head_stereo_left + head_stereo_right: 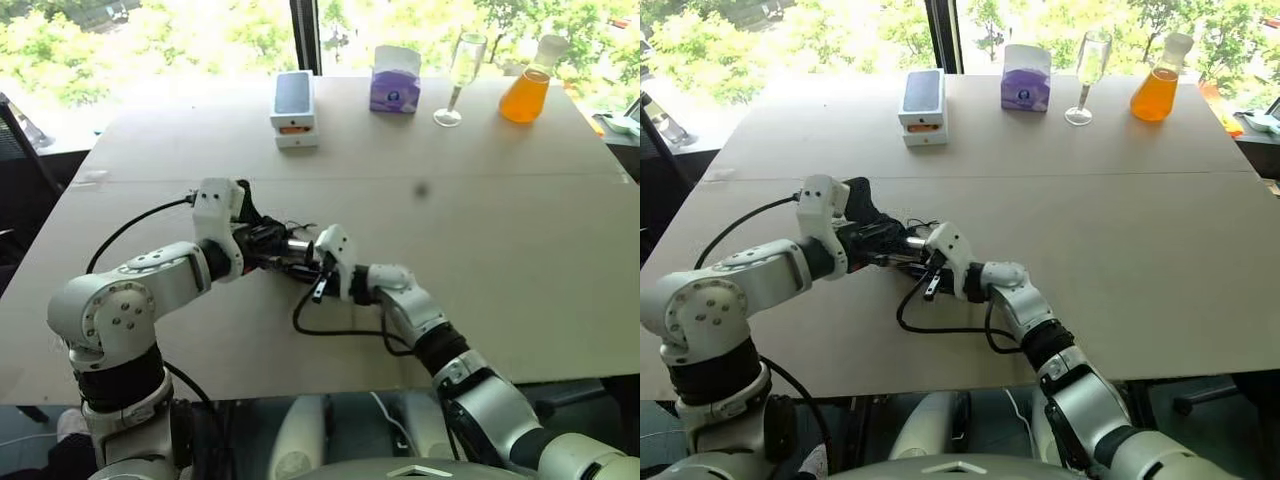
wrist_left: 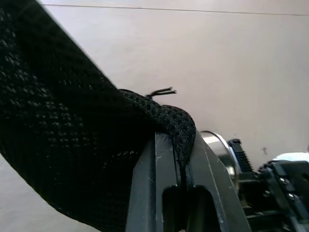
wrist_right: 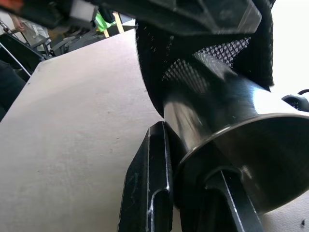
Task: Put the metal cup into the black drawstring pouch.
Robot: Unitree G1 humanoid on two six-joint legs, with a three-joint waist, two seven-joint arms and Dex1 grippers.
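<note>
Tabletop (image 1: 500,250); shiny steel cup (image 3: 231,125) – base inside black mesh pouch (image 2: 58,145).

light: strong daylight from windows (image 1: 200,40) behind table (image 1: 520,250), foliage overexposed | shadows: soft | glare: highlight on cup (image 3: 231,121) | blur: pouch (image 2: 58,145) mesh smeared in wrist views | head views sharp

Black mesh pouch (image 2: 72,145); shiny silver cup (image 3: 227,140).
</note>
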